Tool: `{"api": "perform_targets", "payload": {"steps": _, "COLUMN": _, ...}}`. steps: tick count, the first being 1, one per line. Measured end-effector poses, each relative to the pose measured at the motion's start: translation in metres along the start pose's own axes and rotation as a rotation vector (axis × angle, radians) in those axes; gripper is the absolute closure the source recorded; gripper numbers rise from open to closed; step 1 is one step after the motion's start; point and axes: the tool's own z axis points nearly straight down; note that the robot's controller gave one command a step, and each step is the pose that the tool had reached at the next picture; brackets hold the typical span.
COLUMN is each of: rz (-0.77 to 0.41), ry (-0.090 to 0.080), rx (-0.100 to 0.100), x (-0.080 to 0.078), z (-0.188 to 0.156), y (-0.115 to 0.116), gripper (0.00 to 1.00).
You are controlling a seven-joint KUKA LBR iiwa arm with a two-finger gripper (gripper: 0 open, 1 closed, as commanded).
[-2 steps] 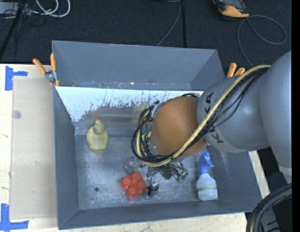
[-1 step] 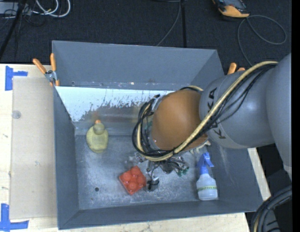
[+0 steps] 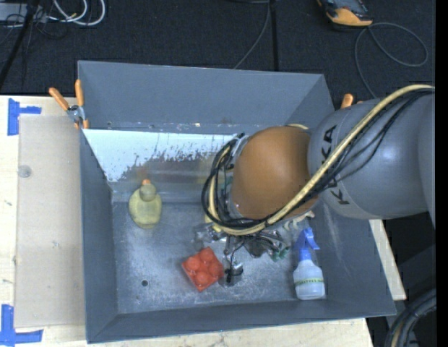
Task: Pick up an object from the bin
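Camera view, lower centre of grey bin (image 3: 195, 96): gripper (image 3: 233, 264) low over the floor, just right of a red lumpy toy (image 3: 201, 270); whether it is spread or closed cannot be told. Squat yellow bottle (image 3: 145, 207) at left centre, well apart; white spray bottle (image 3: 308, 272) with blue nozzle at lower right.

Grey arm (image 3: 386, 157) is reaching in across the bin's (image 3: 202, 96) right rim, wrist bending down. Orange wrist cover (image 3: 271, 172) is sitting over mid-floor, black and yellow cables (image 3: 213, 194) looping round its left side. The gripper (image 3: 233, 264) is hanging low, toward the front wall.
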Motion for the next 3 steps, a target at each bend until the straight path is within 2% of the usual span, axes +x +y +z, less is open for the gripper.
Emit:
{"api": "perform_targets", "payload": {"steps": 1, "rz": 0.006, "ry": -0.027, "rx": 0.009, "x": -0.018, "z": -0.009, "y": -0.003, "gripper": 1.00}}
{"api": "perform_targets", "payload": {"steps": 2, "rz": -0.010, "ry": 0.008, "rx": -0.003, "x": -0.006, "z": -0.004, "y": 0.001, "gripper": 1.00}}
{"api": "perform_targets", "payload": {"steps": 3, "rz": -0.007, "ry": -0.032, "rx": 0.011, "x": -0.031, "z": -0.020, "y": 0.009, "gripper": 1.00}}
